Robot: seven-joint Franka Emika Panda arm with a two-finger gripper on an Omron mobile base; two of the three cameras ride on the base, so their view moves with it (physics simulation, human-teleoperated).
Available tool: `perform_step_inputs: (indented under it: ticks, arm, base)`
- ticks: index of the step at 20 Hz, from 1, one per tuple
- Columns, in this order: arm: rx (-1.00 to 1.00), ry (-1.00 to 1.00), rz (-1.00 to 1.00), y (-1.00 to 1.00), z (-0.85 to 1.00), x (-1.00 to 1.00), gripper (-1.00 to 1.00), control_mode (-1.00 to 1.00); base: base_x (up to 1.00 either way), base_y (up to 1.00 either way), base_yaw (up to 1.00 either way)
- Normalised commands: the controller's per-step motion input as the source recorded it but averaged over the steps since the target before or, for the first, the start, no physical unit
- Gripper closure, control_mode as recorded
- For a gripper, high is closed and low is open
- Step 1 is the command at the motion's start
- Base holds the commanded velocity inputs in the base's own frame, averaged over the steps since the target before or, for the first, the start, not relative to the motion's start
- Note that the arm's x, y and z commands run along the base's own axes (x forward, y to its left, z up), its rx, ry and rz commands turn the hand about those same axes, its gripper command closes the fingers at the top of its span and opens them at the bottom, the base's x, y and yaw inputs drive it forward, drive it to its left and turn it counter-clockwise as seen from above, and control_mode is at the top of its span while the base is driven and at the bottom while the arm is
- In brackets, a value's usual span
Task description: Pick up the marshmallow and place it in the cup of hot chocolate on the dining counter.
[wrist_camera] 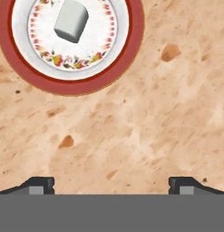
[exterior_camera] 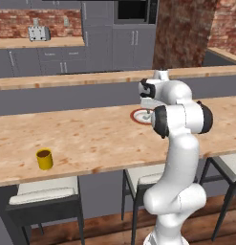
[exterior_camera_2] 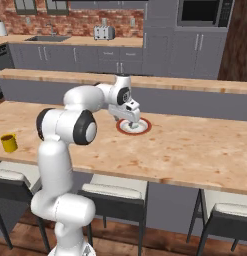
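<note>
The gripper (wrist_camera: 111, 185) hangs above the dining counter (exterior_camera: 91, 139), pointed down at the wood, with its two dark fingertips (wrist_camera: 41, 185) spread as wide apart as they go and nothing between them. In the hand view the tips rise at the lower edge, one at each side, over bare mottled wood.

The marshmallow (wrist_camera: 71, 20) — a small whitish-grey block with rounded corners — lies on a round white plate (wrist_camera: 70, 86) that has a red rim and a ring of small flower patterns inside it. In the hand view the plate sits at the upper left and is cut off by the top edge; the marshmallow rests near the plate's middle, tilted relative to the view's edges. The fingertips are well apart from the plate, with a stretch of counter between them and the red rim.

In the right base view the gripper (exterior_camera_2: 131, 120) stands just over the plate (exterior_camera_2: 143, 128), and the arm's hand hides only a little of its far edge; the marshmallow can be made out there. In the left base view the plate (exterior_camera: 138, 116) shows partly behind the arm's white upper link.

The cup of hot chocolate (exterior_camera: 44, 159) — a small yellow cylinder, dark brown inside — stands upright near the front edge of the dining counter, far to the left of the plate and the arm. In the right base view the cup (exterior_camera_2: 9, 143) is close to the left border.

Pale-seated stools (exterior_camera: 45, 191) are tucked under the counter's front edge. Behind the counter runs a narrower wooden ledge (exterior_camera: 67, 79) on a grey wall, and beyond it grey cabinets (exterior_camera_2: 95, 57) against red brick.
</note>
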Motion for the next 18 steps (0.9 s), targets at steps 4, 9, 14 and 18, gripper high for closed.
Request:
perform_step_inputs:
  ticks: [4, 9, 14, 18]
  arm:
    - [0.00, 0.00, 0.00, -0.04, -0.19, 0.45, -1.00, -1.00]
    - [0.00, 0.00, 0.00, -0.08, -0.23, 0.35, -1.00, -1.00]
    - [0.00, 0.00, 0.00, -0.05, -0.29, 0.42, -1.00, -1.00]
    - [0.00, 0.00, 0.00, -0.04, -0.25, 0.43, -1.00, -1.00]
  base:
    - [0.00, 0.00, 0.00]
    - [0.00, 0.00, 0.00]
    - [0.00, 0.00, 0.00]
    - [0.00, 0.00, 0.00]
